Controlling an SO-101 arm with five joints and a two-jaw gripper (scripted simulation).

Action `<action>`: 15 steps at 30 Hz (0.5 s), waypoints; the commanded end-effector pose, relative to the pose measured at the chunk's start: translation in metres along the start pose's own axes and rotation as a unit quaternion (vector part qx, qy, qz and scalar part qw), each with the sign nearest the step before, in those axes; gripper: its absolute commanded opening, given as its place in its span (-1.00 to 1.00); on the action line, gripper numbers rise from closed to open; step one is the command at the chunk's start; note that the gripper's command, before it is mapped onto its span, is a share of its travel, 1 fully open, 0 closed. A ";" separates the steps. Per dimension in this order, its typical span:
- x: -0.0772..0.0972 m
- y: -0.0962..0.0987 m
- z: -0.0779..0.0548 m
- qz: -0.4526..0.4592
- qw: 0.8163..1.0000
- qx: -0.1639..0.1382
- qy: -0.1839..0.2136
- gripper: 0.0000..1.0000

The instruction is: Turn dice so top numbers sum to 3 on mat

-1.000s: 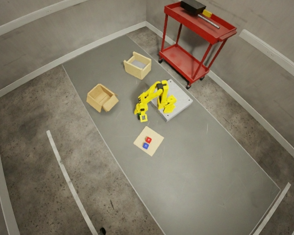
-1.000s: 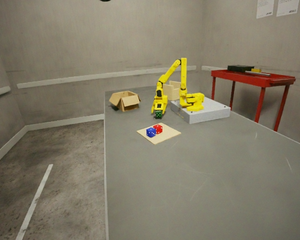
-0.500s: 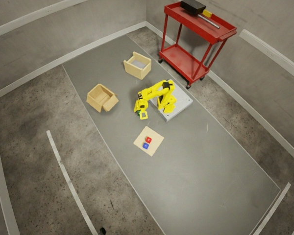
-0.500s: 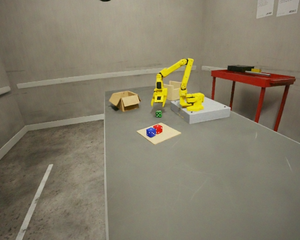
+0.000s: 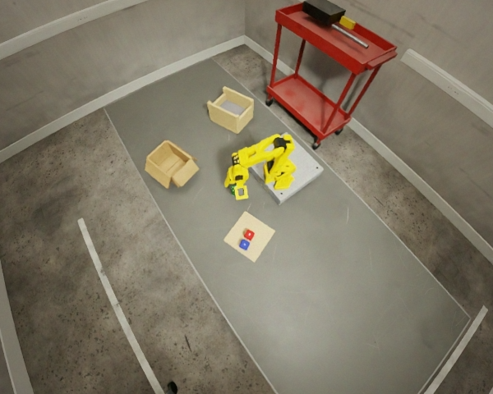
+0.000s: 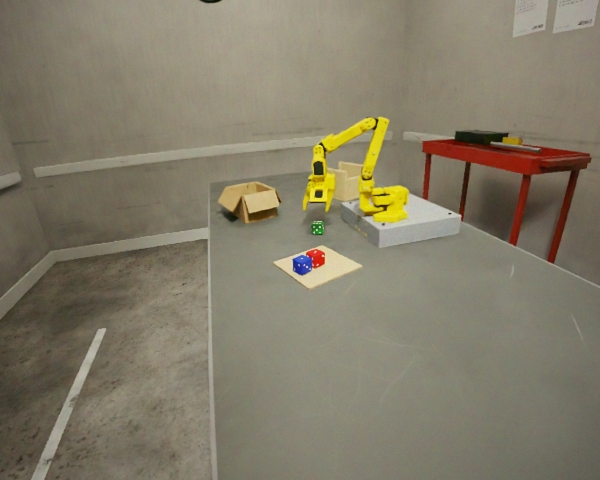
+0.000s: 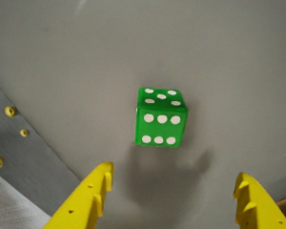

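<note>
The green die (image 5: 232,190) (image 6: 317,227) (image 7: 159,131) rests on the table off the mat, on the far side of the mat from the exterior view. Its six looks to be on top, with a five on a side face. The red die (image 5: 249,234) (image 6: 315,257) and the blue die (image 5: 244,245) (image 6: 302,265) sit flat, close together on the tan mat (image 5: 261,241) (image 6: 341,266), each with a single pip on top. My gripper (image 6: 316,209) (image 7: 174,173) is open and empty, above the green die. In the top view it partly covers that die.
An open cardboard box (image 5: 170,162) (image 6: 251,202) stands to the left of the arm in the top and exterior views. A wooden bin (image 5: 231,110) (image 6: 345,180) stands behind the arm. The grey base block (image 5: 304,173) (image 6: 419,232) is beside the gripper. A red cart (image 5: 306,102) (image 6: 522,157) stands off the table.
</note>
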State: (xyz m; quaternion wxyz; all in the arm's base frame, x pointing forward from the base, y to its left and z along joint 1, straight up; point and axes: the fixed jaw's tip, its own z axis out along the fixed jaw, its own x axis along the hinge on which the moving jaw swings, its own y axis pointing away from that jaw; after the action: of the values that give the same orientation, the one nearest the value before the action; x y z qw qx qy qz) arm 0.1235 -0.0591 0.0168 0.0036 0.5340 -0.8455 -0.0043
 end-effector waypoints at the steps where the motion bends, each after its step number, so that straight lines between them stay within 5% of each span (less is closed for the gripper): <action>1: 0.001 -0.003 -0.003 0.000 1.000 0.010 -0.001 -0.29; 15: 0.001 -0.007 -0.008 0.000 0.999 0.032 -0.001 -0.29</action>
State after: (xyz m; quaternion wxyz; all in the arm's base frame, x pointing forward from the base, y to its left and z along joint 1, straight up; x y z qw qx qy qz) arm 0.1251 -0.0598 0.0187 -0.0012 0.5340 -0.8455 0.0032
